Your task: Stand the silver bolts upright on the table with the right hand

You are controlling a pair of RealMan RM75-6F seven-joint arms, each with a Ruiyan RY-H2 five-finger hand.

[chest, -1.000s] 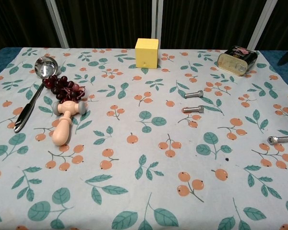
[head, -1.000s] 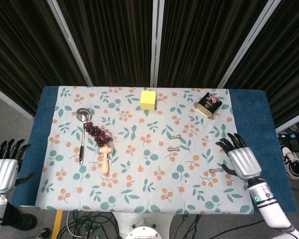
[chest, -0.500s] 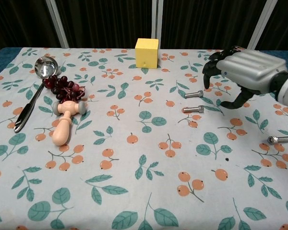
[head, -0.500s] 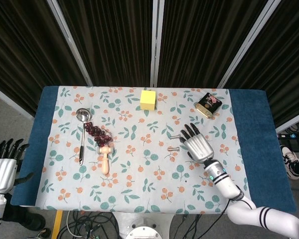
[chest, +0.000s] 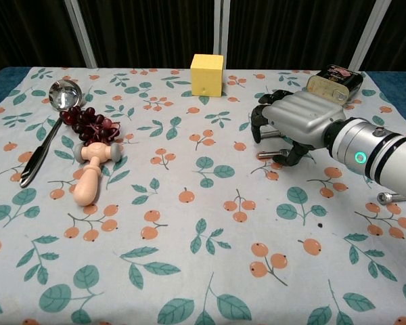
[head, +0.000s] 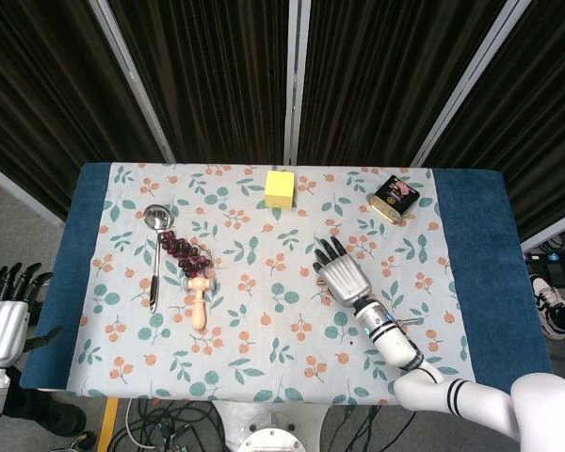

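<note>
A: Where are the bolts?

B: Two lie flat mid-table under the right hand; one shank pokes out just below its fingers; a third bolt lies apart near the right edge, beside the forearm.

A: Holding anything?

B: Nothing I can see; fingers curled downward, spread apart, hovering over the pair; whether they touch, I cannot tell. The left hand hangs off the table, fingers apart, empty.

A: How will they handle?

B: Likely small, stiff, smooth steel; round, so prone to roll on the cloth; I'd pinch the shank near the head, then set it head-down.
</note>
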